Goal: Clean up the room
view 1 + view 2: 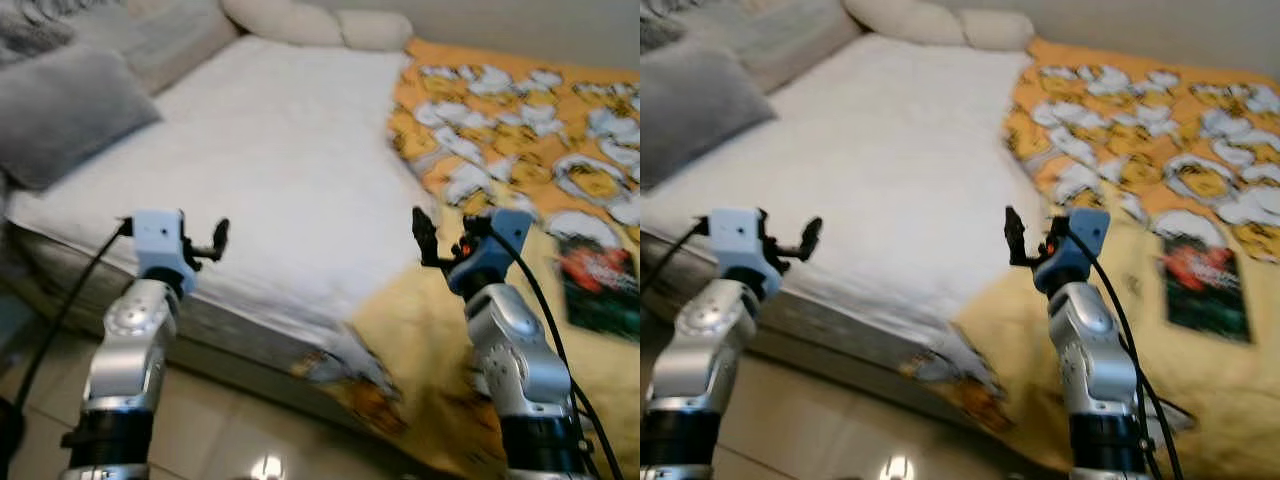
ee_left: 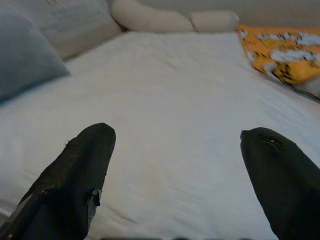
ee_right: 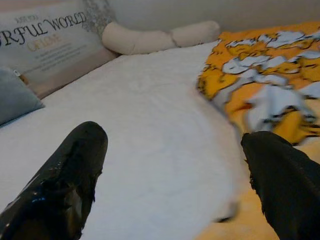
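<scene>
While both arms hover over the bed's near edge, the left gripper (image 1: 215, 240) at 9 o'clock and the right gripper (image 1: 425, 238) at 3 o'clock hold their 2 fingers spread and empty, probably ready to straighten the orange blanket (image 1: 520, 130) bunched beside the white sheet (image 1: 290, 150).

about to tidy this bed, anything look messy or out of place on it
Yes. The orange patterned blanket covers only the robot's right side of the bed, bunched along its inner edge, leaving the white sheet bare; its yellow part hangs over the near edge. A grey cushion sits at the left. Both the left gripper and right gripper are open, holding nothing.
</scene>
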`<state>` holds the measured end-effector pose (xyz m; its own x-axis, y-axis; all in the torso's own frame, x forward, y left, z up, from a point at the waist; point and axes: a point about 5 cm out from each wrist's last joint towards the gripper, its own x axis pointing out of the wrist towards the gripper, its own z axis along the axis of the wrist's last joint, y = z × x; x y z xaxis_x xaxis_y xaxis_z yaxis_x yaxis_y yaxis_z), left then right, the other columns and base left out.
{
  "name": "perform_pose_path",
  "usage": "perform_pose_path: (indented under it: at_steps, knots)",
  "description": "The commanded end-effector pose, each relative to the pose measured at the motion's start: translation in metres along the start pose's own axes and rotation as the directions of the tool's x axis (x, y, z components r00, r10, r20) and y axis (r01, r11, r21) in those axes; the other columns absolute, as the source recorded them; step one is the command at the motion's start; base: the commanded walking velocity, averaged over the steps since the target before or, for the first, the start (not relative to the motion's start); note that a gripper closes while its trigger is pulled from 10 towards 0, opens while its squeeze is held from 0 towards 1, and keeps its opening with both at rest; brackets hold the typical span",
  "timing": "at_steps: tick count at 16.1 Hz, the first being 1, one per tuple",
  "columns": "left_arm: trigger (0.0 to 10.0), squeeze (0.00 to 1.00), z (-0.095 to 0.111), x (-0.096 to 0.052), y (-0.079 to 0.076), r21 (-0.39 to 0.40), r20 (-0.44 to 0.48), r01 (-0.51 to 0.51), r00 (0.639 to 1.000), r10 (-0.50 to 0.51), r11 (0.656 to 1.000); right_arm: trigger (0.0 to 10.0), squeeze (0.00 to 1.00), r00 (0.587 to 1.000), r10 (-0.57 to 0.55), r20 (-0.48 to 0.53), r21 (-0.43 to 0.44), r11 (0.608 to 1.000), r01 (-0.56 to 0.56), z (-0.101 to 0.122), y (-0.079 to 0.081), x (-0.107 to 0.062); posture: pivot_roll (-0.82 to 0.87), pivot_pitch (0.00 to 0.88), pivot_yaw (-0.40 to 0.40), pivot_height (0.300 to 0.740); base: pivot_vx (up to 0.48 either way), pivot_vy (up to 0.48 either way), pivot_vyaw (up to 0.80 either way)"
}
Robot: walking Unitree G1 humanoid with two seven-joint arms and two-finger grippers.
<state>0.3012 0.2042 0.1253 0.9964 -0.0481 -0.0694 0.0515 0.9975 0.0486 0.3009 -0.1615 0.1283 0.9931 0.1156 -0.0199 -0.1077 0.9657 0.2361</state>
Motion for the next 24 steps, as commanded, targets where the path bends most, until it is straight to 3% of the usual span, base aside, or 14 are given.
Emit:
perform_pose_path:
  at_steps: [1, 4, 16, 24]
  knots:
    - [10.0, 1.0, 0.002, 0.001, -0.006, 0.0, 0.008, 0.021, 1.0, -0.021, 1.0, 10.0, 1.0, 1.0, -0.002, 0.01, -0.02, 1.0, 0.002, 0.003, -0.004, 0.0, 0.01, 0.0, 0.031, 0.74, 0.0, -0.454, 0.0]
    - [10.0, 1.0, 0.002, 0.002, -0.007, -0.002, 0.007, 0.022, 1.0, -0.022, 1.0, 10.0, 1.0, 1.0, 0.017, -0.016, -0.03, 0.999, -0.017, -0.001, 0.0, 0.0, 0.01, 0.0, 0.032, 0.74, 0.0, -0.447, 0.0]
    - [10.0, 1.0, -0.002, -0.001, -0.011, 0.002, -0.004, 0.04, 0.999, -0.04, 0.999, 10.0, 1.0, 0.993, 0.094, -0.077, -0.071, 0.993, -0.099, -0.013, 0.006, -0.004, 0.0, 0.0, 0.042, 0.74, 0.0, -0.447, 0.57]
    - [10.0, 1.0, -0.006, -0.003, -0.015, 0.018, -0.014, 0.062, 0.998, -0.062, 0.998, 10.0, 1.0, 0.982, 0.155, -0.106, -0.091, 0.982, -0.165, -0.018, 0.012, -0.006, 0.01, 0.0, 0.041, 0.74, 0.0, -0.443, 0.0]
